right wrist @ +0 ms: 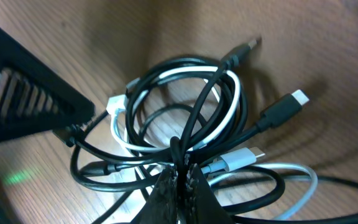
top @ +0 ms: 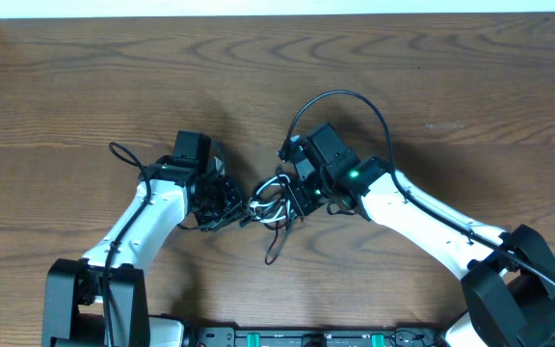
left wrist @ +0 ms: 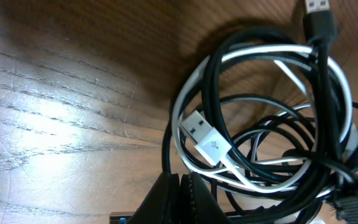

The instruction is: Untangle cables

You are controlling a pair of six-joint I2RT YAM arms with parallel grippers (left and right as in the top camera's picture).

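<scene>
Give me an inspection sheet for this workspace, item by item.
Surface: wood-grain table.
Job's things: cables, black and white, in one tangled bundle mid-table; a white plug lies on top.
Clutter: nothing seen.
Grippers: left gripper and right gripper are both shut on strands of the bundle, from opposite sides.
Cables: arm wire loops above the right arm, apart from the bundle.
Surroundings: rig base at the near edge.

The table (top: 66, 96) is brown with dark, wavy wood grain. The cables (left wrist: 213, 87) are black, save one white cable (left wrist: 253, 53) whose plug (left wrist: 205, 138) is white with a silver tip. The arms (top: 432, 217) are white with black ends. A light (top: 354, 175) glows green.
</scene>
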